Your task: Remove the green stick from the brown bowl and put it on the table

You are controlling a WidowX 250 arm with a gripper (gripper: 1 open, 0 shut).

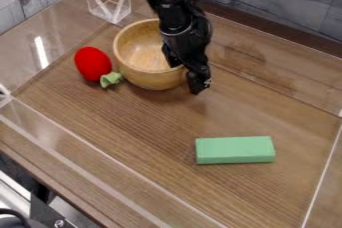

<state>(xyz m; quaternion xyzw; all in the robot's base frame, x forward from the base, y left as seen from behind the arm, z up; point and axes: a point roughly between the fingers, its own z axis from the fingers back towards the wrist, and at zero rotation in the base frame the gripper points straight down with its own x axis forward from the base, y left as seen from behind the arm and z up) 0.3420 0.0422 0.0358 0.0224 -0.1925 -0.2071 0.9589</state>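
Nearest to us, the green stick (234, 150) lies flat on the counter (134, 142), well apart from the brown bowl (138, 60); we judge it light, stiff and hardly fragile, best taken across its narrow width at mid-length. Farther back, the tool (187, 80) is at the bowl's rim, and we cannot tell whether its fingers are spread or pressed together.

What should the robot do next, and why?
Probably lift its fingers up and away from the brown bowl, because the green stick already lies on the table, outside the bowl.
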